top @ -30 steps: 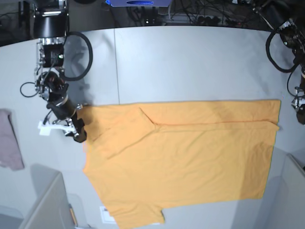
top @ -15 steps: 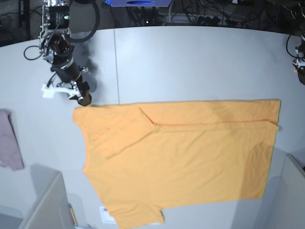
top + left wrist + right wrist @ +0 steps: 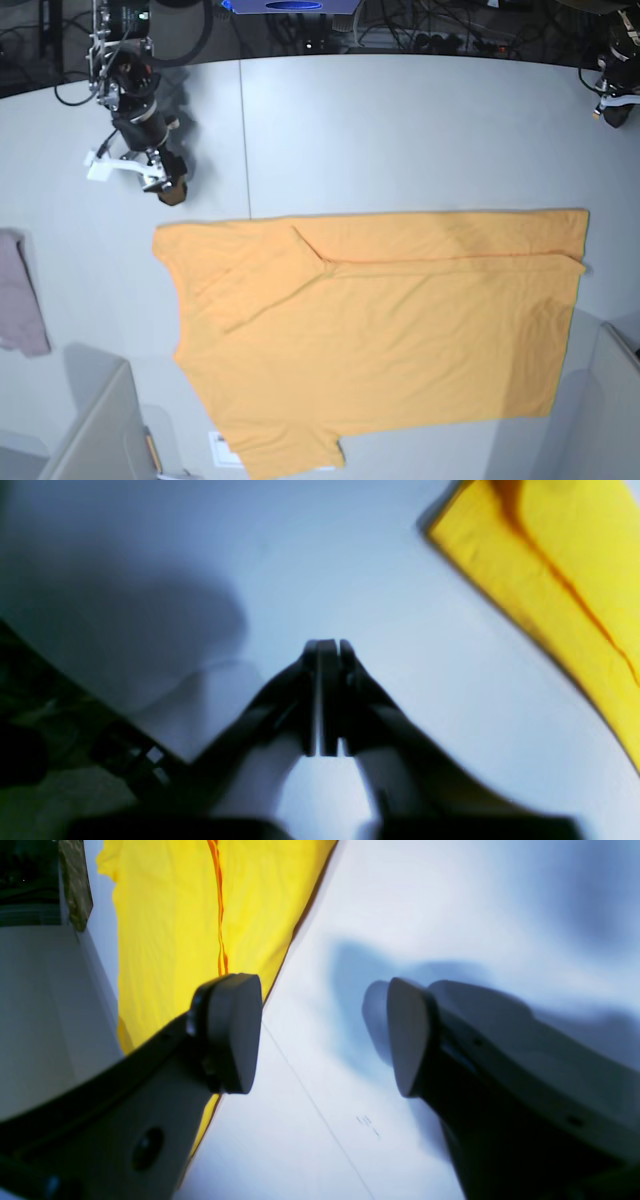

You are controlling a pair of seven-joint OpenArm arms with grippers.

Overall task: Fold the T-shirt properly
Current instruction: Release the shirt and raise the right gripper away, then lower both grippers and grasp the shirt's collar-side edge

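One T-shirt (image 3: 380,340) lies flat on the grey table (image 3: 400,130), filling the middle and lower part of the base view; its top edge is folded down in a long strip that runs from the right side to a diagonal crease left of centre, and one short sleeve juts out at the bottom edge of the frame. Only the base view shows the whole garment. The left wrist view catches just a folded corner of it at the upper right of the frame, with a dark seam line along it, and the right wrist view shows a yellow wedge of it at the upper left, crossed by an orange stitched seam. Two grippers are in view. The right gripper (image 3: 322,1035) sits at the upper left of the base view, above the shirt's left corner and apart from it; its wrist view shows the two pads spread wide with bare table between them, holding nothing. The left gripper (image 3: 327,650) is barely visible at the upper right corner of the base view, well away from the cloth; its own camera shows the fingers pressed together and empty. One small pinkish cloth (image 3: 18,295) lies at the left edge of the base view.
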